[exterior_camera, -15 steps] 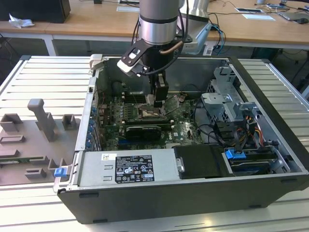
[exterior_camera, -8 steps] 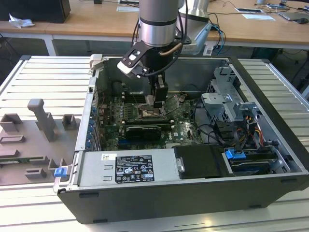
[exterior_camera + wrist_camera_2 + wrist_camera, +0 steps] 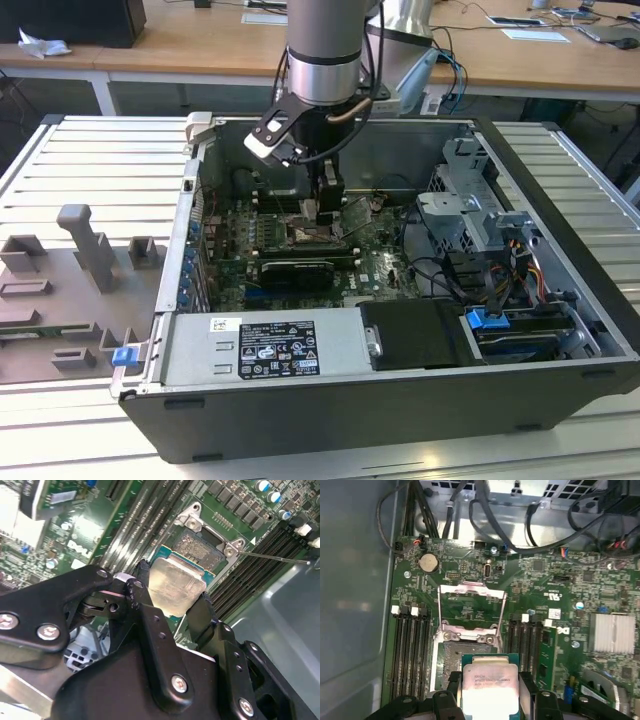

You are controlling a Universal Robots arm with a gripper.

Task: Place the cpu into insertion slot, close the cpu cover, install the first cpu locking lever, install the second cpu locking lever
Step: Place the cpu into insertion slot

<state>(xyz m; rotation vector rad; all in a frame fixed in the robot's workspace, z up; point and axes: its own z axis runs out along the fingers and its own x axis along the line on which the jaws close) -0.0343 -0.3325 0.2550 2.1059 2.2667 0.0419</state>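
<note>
**Operator:** Start me with the exterior view. Where am I?

**Spotter:** Your gripper (image 3: 328, 208) is down inside the open computer case (image 3: 300, 430). It sits right over the insertion slot (image 3: 314, 236) on the green motherboard (image 3: 385, 260).

**Operator:** And the second wrist view?

**Spotter:** Your two black fingers (image 3: 142, 586) are pinched on the cpu (image 3: 175, 587), one on each of two opposite edges. They are spread no wider than the chip itself. The chip hangs over the near part of the slot (image 3: 200, 545). The socket's dark centre lies bare beyond it. I can't tell whether the chip touches the rim yet.

**Operator:** How should I treat it?

**Spotter:** I'd judge it light, rigid and easily damaged. The metal top looks smooth, so it could slide in your pads. A skewed landing would probably hurt the socket's contacts. The edges are the place to hold it, as you do now, and you should keep off the underside.

**Operator:** First wrist view?

**Spotter:** You have the same grip there. The cpu (image 3: 490, 687) sits between the fingers with its silvery top up, at the near edge of the slot (image 3: 462, 655). The cpu cover (image 3: 471, 586) is swung open beyond the socket, and you can see board through its window. Memory slots (image 3: 410, 645) run along both sides of the socket.
</note>
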